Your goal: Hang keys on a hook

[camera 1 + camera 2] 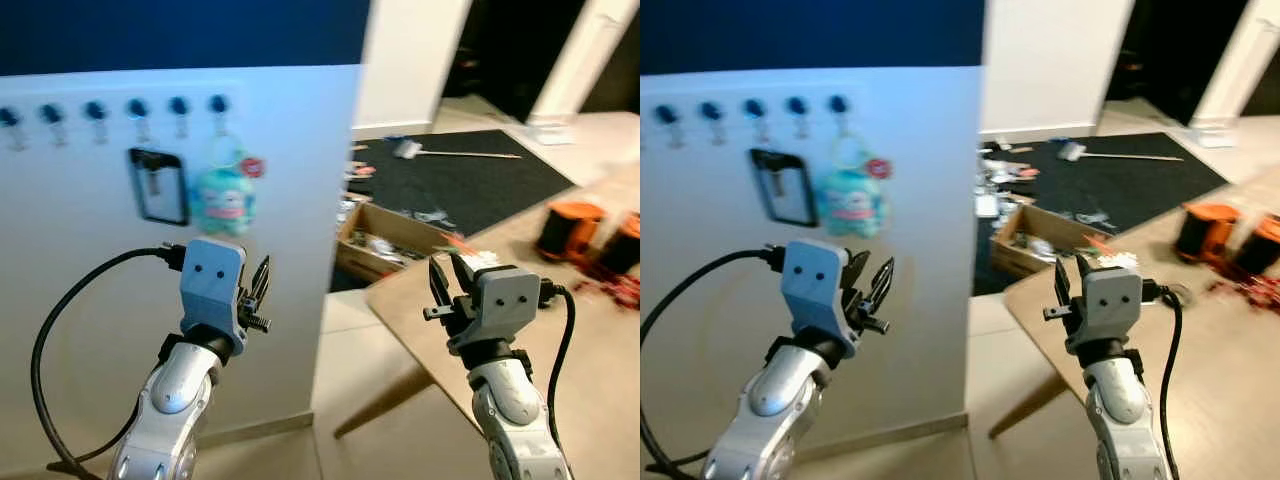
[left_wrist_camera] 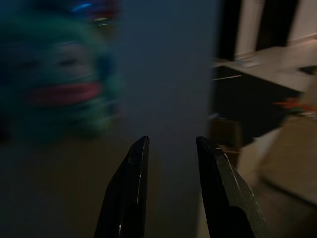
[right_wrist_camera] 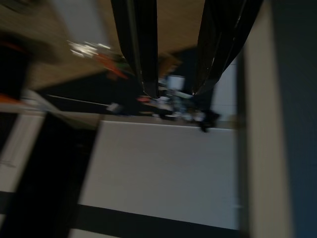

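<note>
A teal plush keychain with a ring and a red tag hangs from the rightmost blue hook on the white wall panel. It appears blurred in the left wrist view as the plush keychain. My left gripper is raised just below and to the right of it, open and empty, a short way off the wall. In its wrist view the left gripper shows both fingers apart. My right gripper is held up over the wooden table's near corner, open with nothing in it, and appears again as the right gripper.
A row of several blue hooks runs along the panel, and a black card holder hangs left of the plush. A wooden table with orange objects stands on the right. A cardboard box and clutter lie by a black rug.
</note>
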You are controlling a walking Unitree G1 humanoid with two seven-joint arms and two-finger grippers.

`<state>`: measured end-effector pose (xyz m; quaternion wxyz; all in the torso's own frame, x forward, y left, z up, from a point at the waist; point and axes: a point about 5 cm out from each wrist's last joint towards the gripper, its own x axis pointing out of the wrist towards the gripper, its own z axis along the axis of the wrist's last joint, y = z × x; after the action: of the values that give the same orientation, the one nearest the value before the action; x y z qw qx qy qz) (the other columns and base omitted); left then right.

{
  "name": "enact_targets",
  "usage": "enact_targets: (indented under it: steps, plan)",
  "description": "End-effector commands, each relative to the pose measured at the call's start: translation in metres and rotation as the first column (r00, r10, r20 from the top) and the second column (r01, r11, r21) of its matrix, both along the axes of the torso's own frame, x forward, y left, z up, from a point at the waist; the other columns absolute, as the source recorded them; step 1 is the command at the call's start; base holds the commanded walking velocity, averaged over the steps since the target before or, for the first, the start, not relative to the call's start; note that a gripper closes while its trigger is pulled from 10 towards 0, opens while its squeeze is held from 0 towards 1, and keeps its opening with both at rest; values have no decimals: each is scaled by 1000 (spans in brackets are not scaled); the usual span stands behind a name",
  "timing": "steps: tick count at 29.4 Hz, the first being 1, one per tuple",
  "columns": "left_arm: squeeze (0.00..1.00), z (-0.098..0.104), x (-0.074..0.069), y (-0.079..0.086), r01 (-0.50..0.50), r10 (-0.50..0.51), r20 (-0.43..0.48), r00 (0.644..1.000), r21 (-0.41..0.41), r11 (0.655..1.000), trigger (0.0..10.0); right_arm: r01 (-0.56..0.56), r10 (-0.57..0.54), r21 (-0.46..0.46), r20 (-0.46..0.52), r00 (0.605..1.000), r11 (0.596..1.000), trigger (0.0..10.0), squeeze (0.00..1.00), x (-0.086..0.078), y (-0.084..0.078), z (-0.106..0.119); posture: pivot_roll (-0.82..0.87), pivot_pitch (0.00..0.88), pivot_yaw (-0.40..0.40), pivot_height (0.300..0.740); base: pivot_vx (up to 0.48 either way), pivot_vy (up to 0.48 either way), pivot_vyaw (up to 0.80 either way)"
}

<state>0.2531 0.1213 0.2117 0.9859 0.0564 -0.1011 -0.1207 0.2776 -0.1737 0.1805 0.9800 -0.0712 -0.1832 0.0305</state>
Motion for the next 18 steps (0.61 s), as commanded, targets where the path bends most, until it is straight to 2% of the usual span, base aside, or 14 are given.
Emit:
enact_targets:
  steps: [1, 18]
  plan:
    - [0, -5, 1, 1, -6, 6, -17, 1000, 8, 1000, 10000, -8, 8, 10, -27, 1000, 1000, 10000, 0, 0, 1, -5, 91, 127, -15, 740, 0, 0, -800]
    - [0, -8, 2, 1, -8, 8, -21, 1000, 18, 1000, 10000, -13, 14, 13, -26, 1000, 1000, 10000, 0, 2, 2, -5, 95, 115, -15, 740, 0, 0, -800]
